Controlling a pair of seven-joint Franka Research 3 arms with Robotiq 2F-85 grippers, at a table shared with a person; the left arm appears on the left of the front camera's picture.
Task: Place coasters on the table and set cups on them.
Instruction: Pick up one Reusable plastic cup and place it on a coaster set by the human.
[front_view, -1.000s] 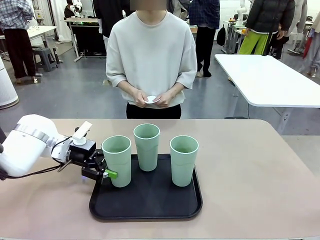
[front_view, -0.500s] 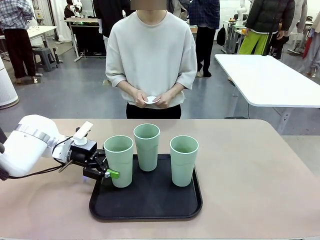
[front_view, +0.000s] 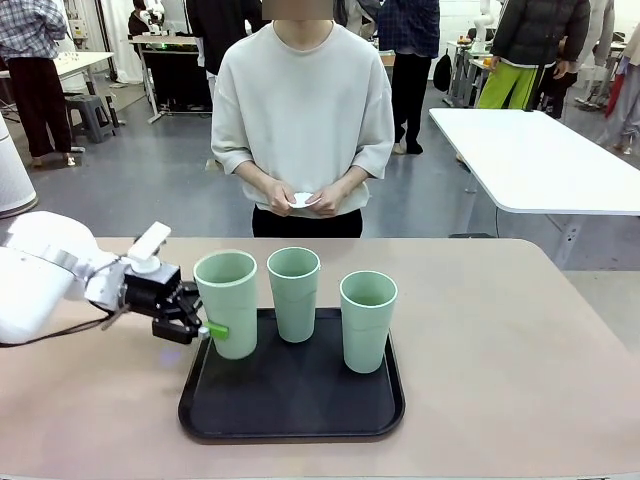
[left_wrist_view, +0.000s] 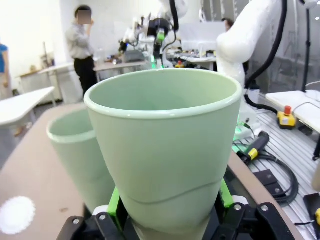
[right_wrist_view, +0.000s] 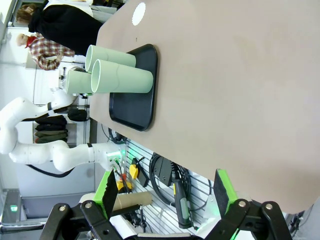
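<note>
Coaster (right_wrist_view: 139, 12) lies on the table (right_wrist_view: 225, 90) past the tray (right_wrist_view: 135, 107), seen from the right wrist; left claw (front_view: 212, 330) pinches a cup (front_view: 227, 303) low down, right claw (right_wrist_view: 165, 192) spread.

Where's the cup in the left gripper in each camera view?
Front view: held cup, left of centre, at the left edge of the black tray.
Left wrist view: held cup, centre, in the left gripper.
Right wrist view: held cup, upper left, beside the white arm.
Shared landmark: the beige table.
</note>
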